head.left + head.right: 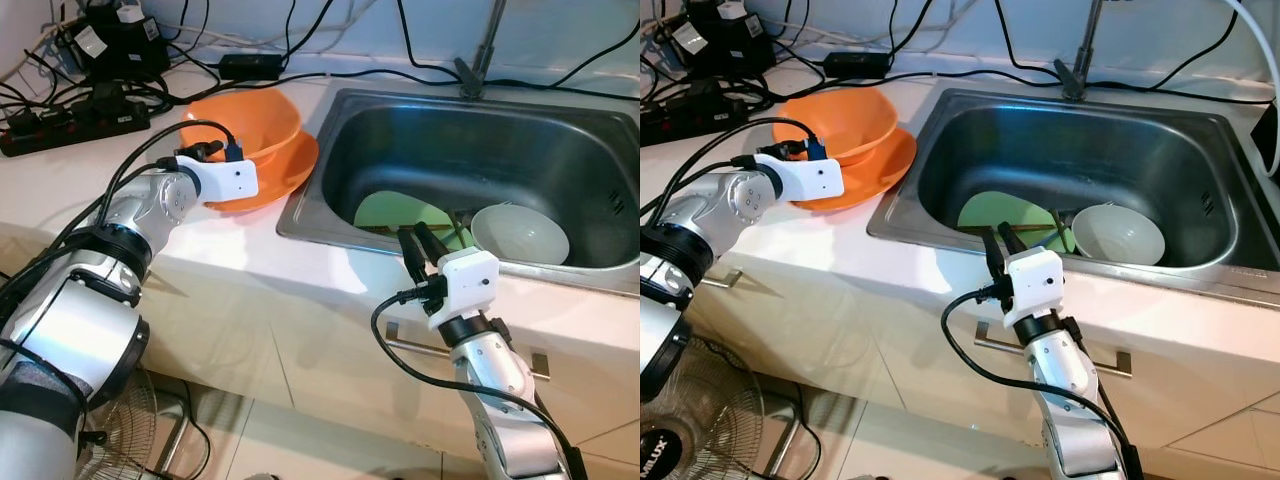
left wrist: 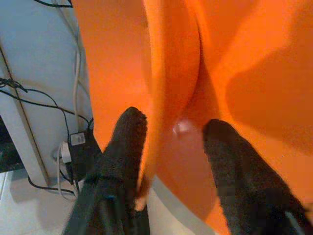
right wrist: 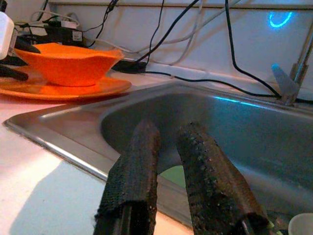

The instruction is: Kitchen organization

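1. The left gripper is seen at the orange bowl, its fingers spread to either side of the bowl's rim: one finger lies outside the wall, the other inside. No clamping is evident, so the rim is judged to be straddled, not yet pinched.
2. The orange bowl rests on an orange plate, which lies on the counter directly under the left gripper and just beside the sink.
3. The right gripper is held at the near edge of the sink, its fingers slightly parted and empty, pointed forward over the basin.
4. Ahead of and below the right gripper, a green plate lies flat on the sink floor, with a white bowl just beside it, toward the gripper's right.
5. The deciding relation is judged thus: the sink's dishes are nearer the right arm, the orange stack nearer the left.
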